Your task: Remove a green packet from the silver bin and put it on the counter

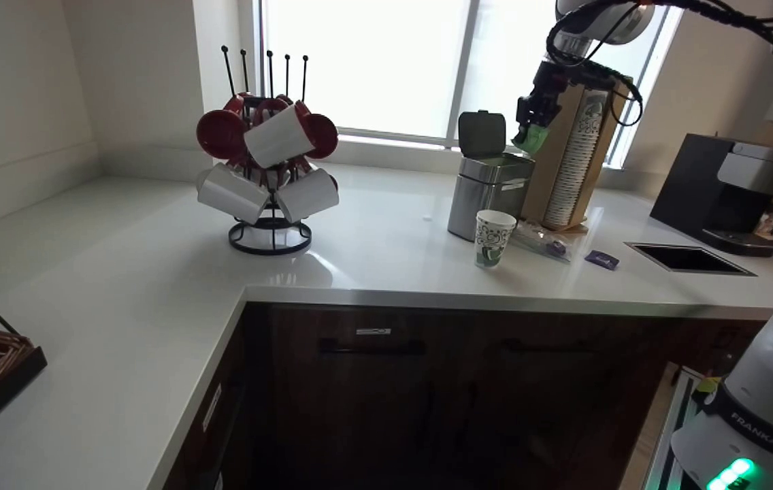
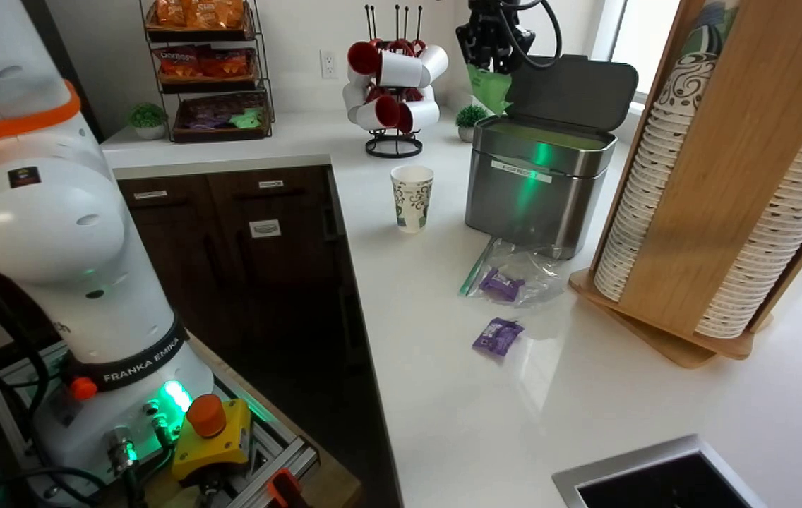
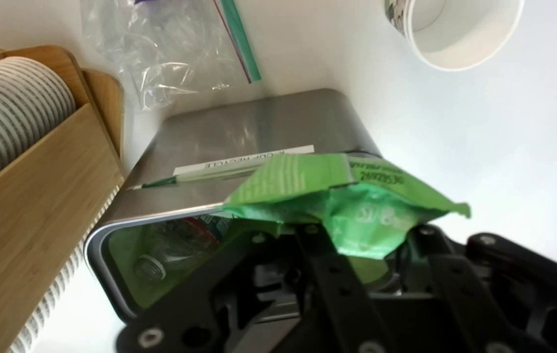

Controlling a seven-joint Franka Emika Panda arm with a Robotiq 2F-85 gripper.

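The silver bin (image 2: 539,201) stands upright on the pale counter (image 1: 386,252) with its dark lid open. It also shows in an exterior view (image 1: 471,204) and in the wrist view (image 3: 259,130), where a green liner and a clear bottle show inside it. My gripper (image 3: 366,240) is shut on the green packet (image 3: 357,196), which is bunched between the fingertips and spreads out past them. The packet is above the bin, near its opening, in an exterior view (image 1: 531,138). It also hangs from the gripper in an exterior view (image 2: 491,88).
A paper cup (image 2: 411,204) stands in front of the bin. A clear zip bag (image 2: 528,271) and a purple packet (image 2: 498,336) lie nearby. A tall wooden cup holder (image 2: 726,212) stands close beside the bin. A mug rack (image 1: 271,224) and a coffee machine (image 1: 713,190) stand farther off.
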